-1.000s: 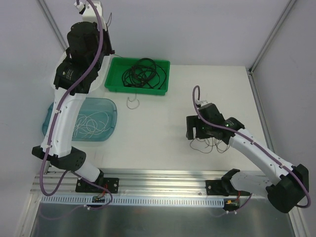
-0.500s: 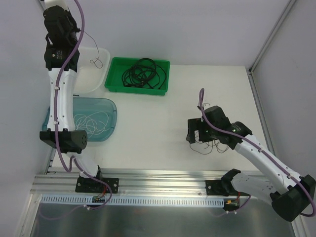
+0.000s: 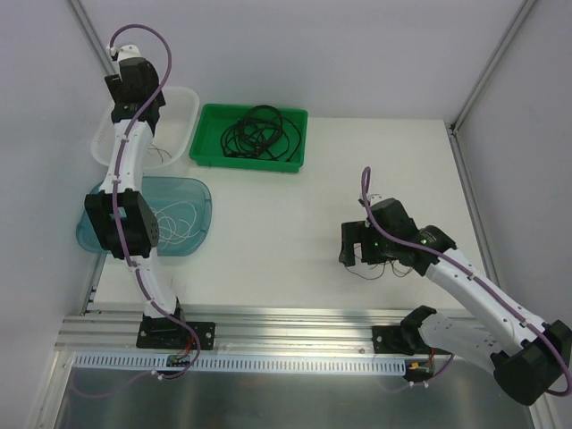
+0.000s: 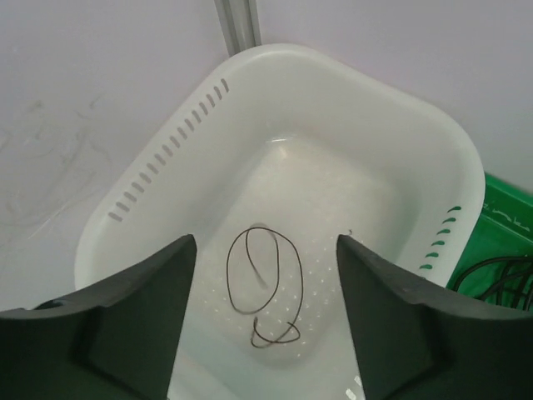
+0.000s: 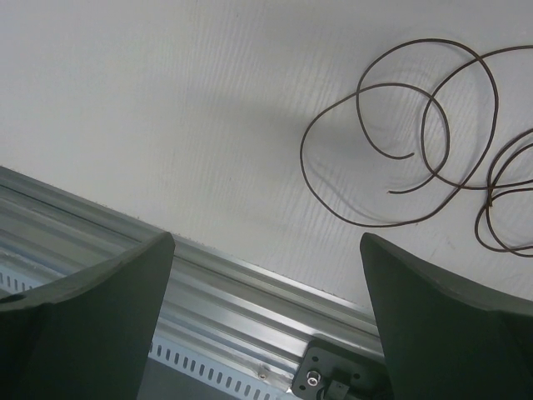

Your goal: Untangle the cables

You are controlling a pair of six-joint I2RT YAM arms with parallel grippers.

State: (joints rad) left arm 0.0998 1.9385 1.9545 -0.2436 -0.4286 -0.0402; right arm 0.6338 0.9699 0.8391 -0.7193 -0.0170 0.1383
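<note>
Sorting looks partly done: one loose brown wire (image 4: pixel 262 287) lies coiled on the floor of the white bin (image 4: pixel 166 158) at the far left corner of the counter, and it touches no other cable. Black cables (image 3: pixel 259 134) sit heaped in the green tray (image 3: pixel 299 116) on the far edge, just right of the bin. A thin white cable (image 3: pixel 174 223) is piled in the blue tray (image 3: pixel 204 192) on the left edge. What's left, by my read, is the brown tangle (image 5: pixel 416 167) on the bare counter toward the near edge, right half, with several loops crossing each other. Left gripper (image 4: pixel 265 246) hangs over the bin with its jaws wide apart and nothing in them. Right gripper (image 5: pixel 266 242) hovers low beside the tangle, jaws also spread and empty, and the wires are off to one side rather than between the fingers. I'd judge it well along, with the last clump to split and bin. Hard to make out: the wrist view cuts the tangle off at its right edge, and from above the right gripper covers part of it, so I can't count the wires or tell crossings from knots. The black heap overlaps too much to say if it's separated. The left arm hides part of the blue tray and part of the bin.
</note>
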